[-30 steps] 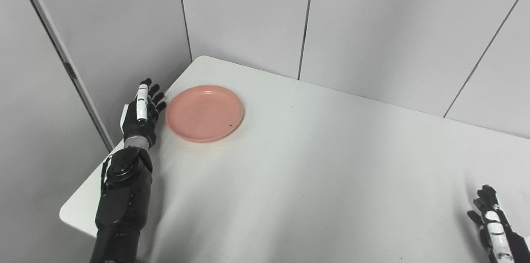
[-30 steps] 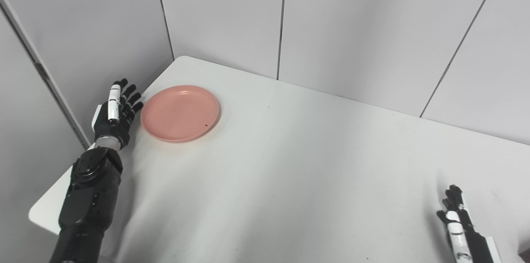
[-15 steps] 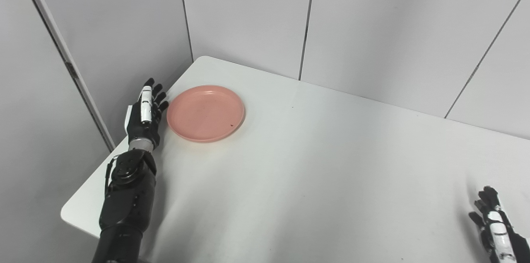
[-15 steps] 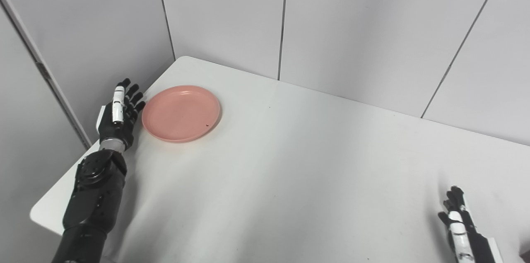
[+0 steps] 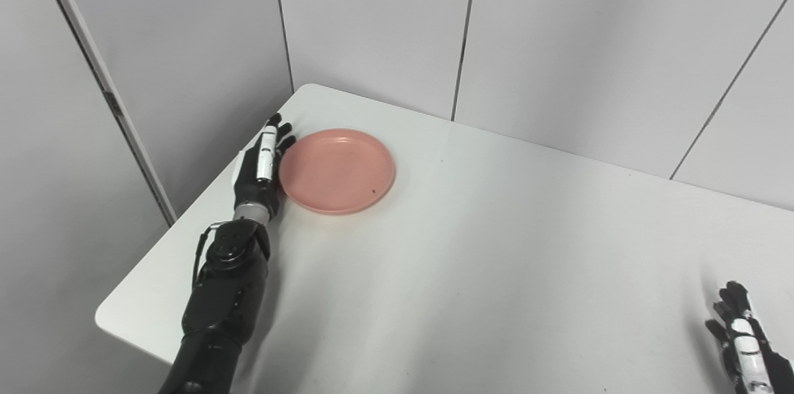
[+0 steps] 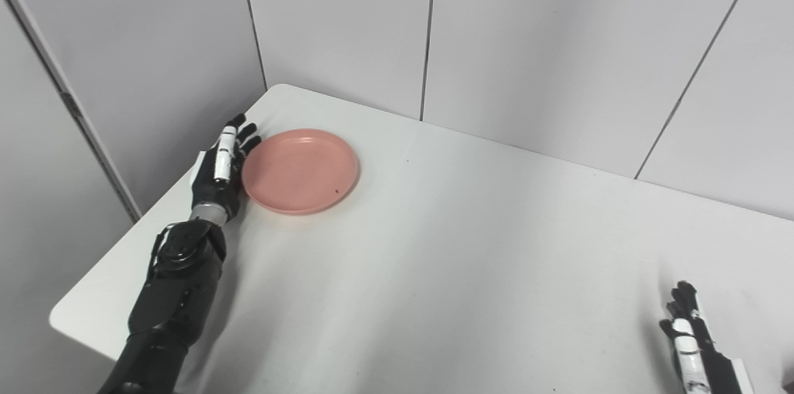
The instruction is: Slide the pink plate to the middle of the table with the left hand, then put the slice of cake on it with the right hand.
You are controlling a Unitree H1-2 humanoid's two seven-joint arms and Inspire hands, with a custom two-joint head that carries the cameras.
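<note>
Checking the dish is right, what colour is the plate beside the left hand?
Pink, a salmon shade; the plate shows best in the left eye view.

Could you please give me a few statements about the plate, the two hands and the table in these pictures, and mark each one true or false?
1. The left hand is pressed flat against the left edge of the pink plate. True.
2. A slice of cake lies on the plate. False: the plate holds no cake, and no cake shows in either view.
3. The right hand sits low at the near right of the table, far from the plate. True.
4. The left hand grips the plate from above and lifts it. False: its fingers are extended beside the plate, which rests on the table.
5. The plate sits in the middle of the table. False: it is near the far left corner.
</note>
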